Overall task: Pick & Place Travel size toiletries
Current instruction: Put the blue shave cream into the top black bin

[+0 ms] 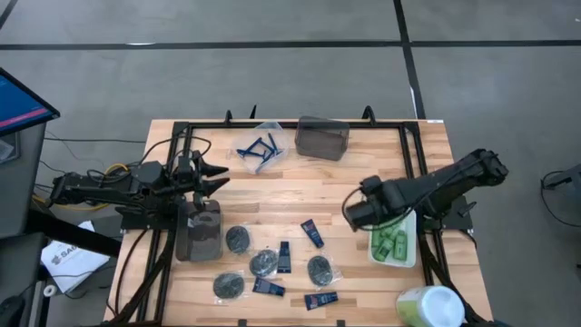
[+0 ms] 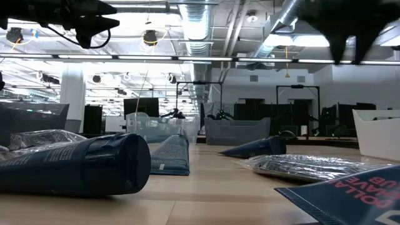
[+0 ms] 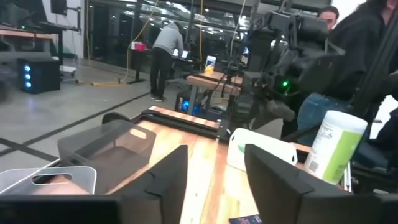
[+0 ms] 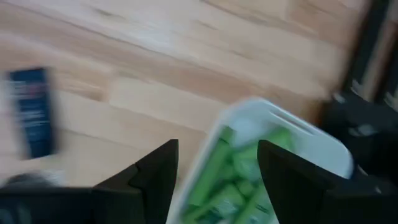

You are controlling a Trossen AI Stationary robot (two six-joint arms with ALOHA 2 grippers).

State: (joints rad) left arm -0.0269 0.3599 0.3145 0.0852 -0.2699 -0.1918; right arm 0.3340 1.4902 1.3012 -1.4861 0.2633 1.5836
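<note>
The right gripper [image 4: 214,171] hangs open and empty above the white tray [image 1: 410,257] collecting green bottles [image 1: 392,243]. The left gripper [image 3: 214,177], also open and empty, waits over the grey bin [image 1: 198,230]

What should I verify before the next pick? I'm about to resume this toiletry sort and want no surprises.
1. Right gripper empty and open: ok, it sits above the white tray edge.
2. Green mini bottles lying inside the tray: ok.
3. Left gripper empty and open: ok, it waits by the grey bin on the table's left.
4. Nearest loose item reachable: ok, a navy tube lies on bare wood left of the right gripper.
5. Blue razors contained: ok, inside the clear bin.
6. People clear of the table: cannot tell; a person shows close behind it.
</note>
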